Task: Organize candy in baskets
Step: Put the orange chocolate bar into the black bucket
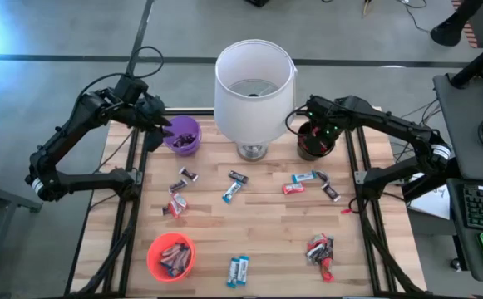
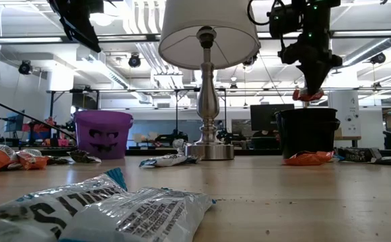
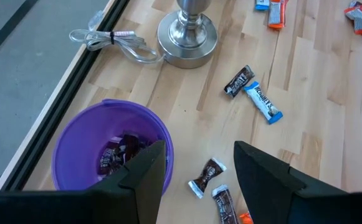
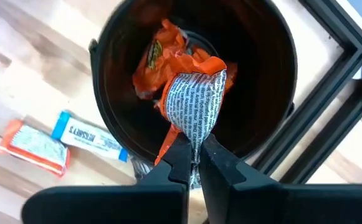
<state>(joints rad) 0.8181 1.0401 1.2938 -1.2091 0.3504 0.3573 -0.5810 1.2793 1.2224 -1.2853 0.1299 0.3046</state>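
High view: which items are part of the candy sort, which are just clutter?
Job:
- purple basket, dark bars inside
- black basket
- orange basket
- loose candy on the table
- orange-wrapped candy, pinched in right gripper over the black basket
- left gripper, open above the purple basket

Lying about:
- white lamp
- coiled clear cable

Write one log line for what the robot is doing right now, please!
right tool: shut on orange candy, above black basket | left tool: open, empty, over purple basket | loose candy on table

1 overhead, 1 table-level, 2 close wrist views; shared lamp (image 1: 253,83).
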